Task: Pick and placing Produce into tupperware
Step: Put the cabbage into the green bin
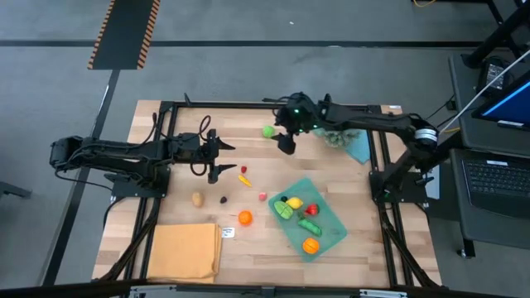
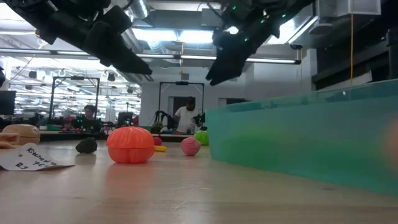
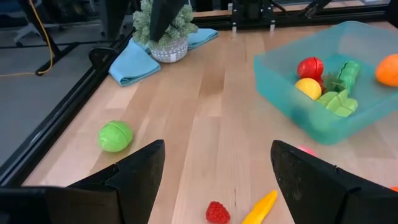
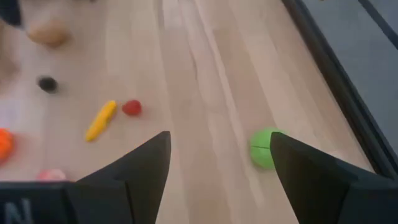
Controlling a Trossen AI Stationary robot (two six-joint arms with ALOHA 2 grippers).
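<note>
The teal tupperware (image 1: 325,236) lies on the table's near right part, holding a yellow, a red, an orange and some green pieces of produce. Loose produce lies left of it: an orange ball (image 1: 245,218), a pink piece (image 1: 262,196), a dark one (image 1: 223,199), a tan one (image 1: 197,199), a yellow stick (image 1: 244,178) and a red berry (image 1: 243,169). A green piece (image 1: 268,131) lies alone near the far edge. My right gripper (image 1: 286,141) hangs open just right of it, above the table, the piece showing beside one finger (image 4: 264,148). My left gripper (image 1: 225,159) stands open at centre left, holding nothing.
An orange-yellow cloth (image 1: 186,251) lies at the near left corner with a paper tag (image 1: 228,233) beside it. A blue cloth (image 1: 359,149) and a spiky grey-green plant (image 1: 335,136) sit at the far right. Bare wood lies between the two grippers.
</note>
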